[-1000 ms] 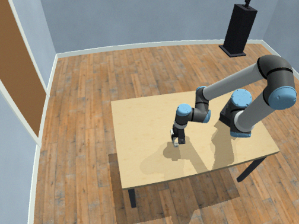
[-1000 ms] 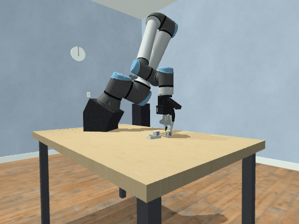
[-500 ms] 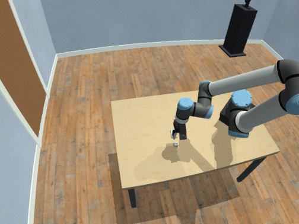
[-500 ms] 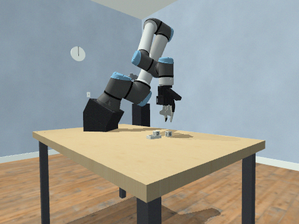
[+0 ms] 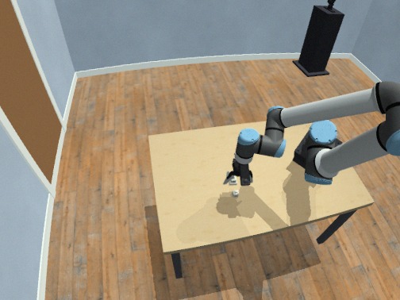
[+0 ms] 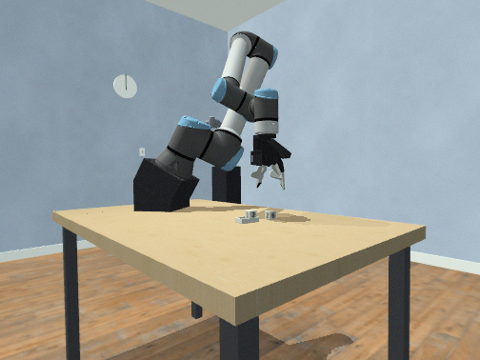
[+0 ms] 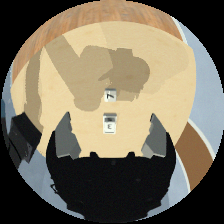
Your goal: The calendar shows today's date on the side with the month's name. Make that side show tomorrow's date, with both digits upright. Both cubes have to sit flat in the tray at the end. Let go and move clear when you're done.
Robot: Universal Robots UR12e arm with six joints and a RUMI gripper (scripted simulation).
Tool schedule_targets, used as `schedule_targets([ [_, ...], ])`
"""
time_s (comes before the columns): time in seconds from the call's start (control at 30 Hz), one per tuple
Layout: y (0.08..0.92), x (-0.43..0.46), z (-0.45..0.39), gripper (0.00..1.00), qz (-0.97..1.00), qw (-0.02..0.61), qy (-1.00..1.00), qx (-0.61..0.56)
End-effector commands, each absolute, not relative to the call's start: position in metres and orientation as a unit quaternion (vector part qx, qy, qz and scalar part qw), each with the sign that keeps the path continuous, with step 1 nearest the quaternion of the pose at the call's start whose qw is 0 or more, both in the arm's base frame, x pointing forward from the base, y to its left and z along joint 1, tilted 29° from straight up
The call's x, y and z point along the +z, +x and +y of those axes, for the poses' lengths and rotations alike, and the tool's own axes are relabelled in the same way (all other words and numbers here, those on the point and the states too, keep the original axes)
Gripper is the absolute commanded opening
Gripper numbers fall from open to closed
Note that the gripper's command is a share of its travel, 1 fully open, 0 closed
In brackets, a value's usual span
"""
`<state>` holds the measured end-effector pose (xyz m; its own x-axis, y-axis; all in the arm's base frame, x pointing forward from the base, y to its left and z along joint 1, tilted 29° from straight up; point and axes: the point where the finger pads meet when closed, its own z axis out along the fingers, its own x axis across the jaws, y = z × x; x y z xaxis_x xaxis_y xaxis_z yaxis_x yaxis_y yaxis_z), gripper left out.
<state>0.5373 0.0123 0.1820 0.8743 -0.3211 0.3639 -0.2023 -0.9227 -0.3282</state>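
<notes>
"Gripper (image 5: 238, 182) (image 6: 271, 188) (image 7: 110, 114)?"
"Wide, gripping nothing."
"Loose cube (image 5: 236, 193) (image 6: 270, 215) (image 7: 110, 95)?"
"On tabletop (image 5: 190, 159) (image 6: 190, 238) (image 7: 170, 75), beside tray (image 5: 233, 183) (image 6: 241, 220) (image 7: 109, 115). Apparently mid-reorientation; digits barely legible."
"Next?"
"Check digit, regrip squarely, then seat flat."

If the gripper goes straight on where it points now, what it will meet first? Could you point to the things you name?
Probably the loose cube (image 5: 235, 194) (image 6: 270, 215) (image 7: 110, 95) beside the tray: the gripper (image 5: 238, 183) (image 6: 271, 188) (image 7: 110, 116) points down. Depth is unclear, so perhaps bare tabletop.

ok so I count two cubes, one in the tray (image 5: 233, 183) (image 6: 242, 220) and one out on the counter (image 5: 190, 159) (image 6: 229, 252) (image 7: 55, 100), plus one tray, one counter, one arm (image 5: 333, 111) (image 6: 233, 102), one claw (image 5: 240, 178) (image 6: 270, 177) (image 7: 110, 135) and one wall clock (image 6: 125, 86)
</notes>
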Motion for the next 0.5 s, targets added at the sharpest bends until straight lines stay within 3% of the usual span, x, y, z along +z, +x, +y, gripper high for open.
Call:
schedule_targets([
  [0.0, 0.5375, 0.1827, 0.0121, 1.00, 0.136, 0.141, -0.958, -0.211],
  [0.47, 0.5395, 0.1779, 0.0134, 1.00, 0.135, 0.141, -0.958, -0.211],
])
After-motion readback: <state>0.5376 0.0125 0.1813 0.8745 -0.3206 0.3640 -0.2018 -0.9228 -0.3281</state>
